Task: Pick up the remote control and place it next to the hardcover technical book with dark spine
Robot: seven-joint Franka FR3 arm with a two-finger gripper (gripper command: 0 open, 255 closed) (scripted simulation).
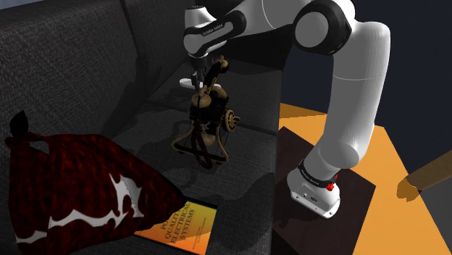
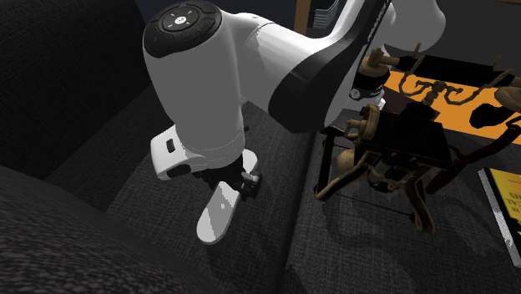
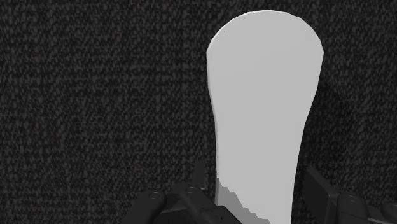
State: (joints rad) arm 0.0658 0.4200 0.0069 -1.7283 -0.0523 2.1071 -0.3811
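A plain white, elongated remote control (image 3: 264, 108) is, near its middle, between my open black fingers (image 3: 196, 184), and its rounded far end points away from the hand. In the second exterior view the gripper (image 2: 236, 178) is open around the remote (image 2: 219, 214), which lies flat on the dark sofa seat (image 2: 167, 209). The book (image 1: 181, 224) has an orange-yellow cover with dark lettering. It lies flat at the seat's front, partly under a red pillow, well away from the gripper; its corner (image 2: 505, 200) shows at the second exterior view's right.
An ornate brown metal ornament (image 1: 206, 119) stands on the seat between the gripper and the book. A dark red patterned pillow (image 1: 72, 188) lies at the shoulder view's lower left. The sofa backrest (image 1: 65, 58) rises behind. My stand (image 1: 326, 181) sits on the orange floor.
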